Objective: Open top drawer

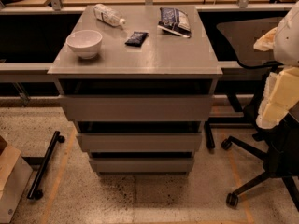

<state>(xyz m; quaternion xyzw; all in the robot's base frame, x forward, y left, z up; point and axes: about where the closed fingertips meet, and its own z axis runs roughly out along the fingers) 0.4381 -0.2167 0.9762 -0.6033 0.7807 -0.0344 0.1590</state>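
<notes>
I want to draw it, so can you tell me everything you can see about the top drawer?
The top drawer has a flat, matte grey front with no handle, and it looks the widest and tallest of the three. It appears shut, with its front upright and tucked under the grey cabinet top. A dark gap separates the two, and the inside is hidden. The middle drawer sits just below. Nothing touches its front: the robot's tool is at the picture's right edge, apart from it.

The bowl (84, 43) sits front-left on the cabinet top (154, 55), over the top drawer (135, 108); the gripper (276, 99), apparently, far right.
</notes>
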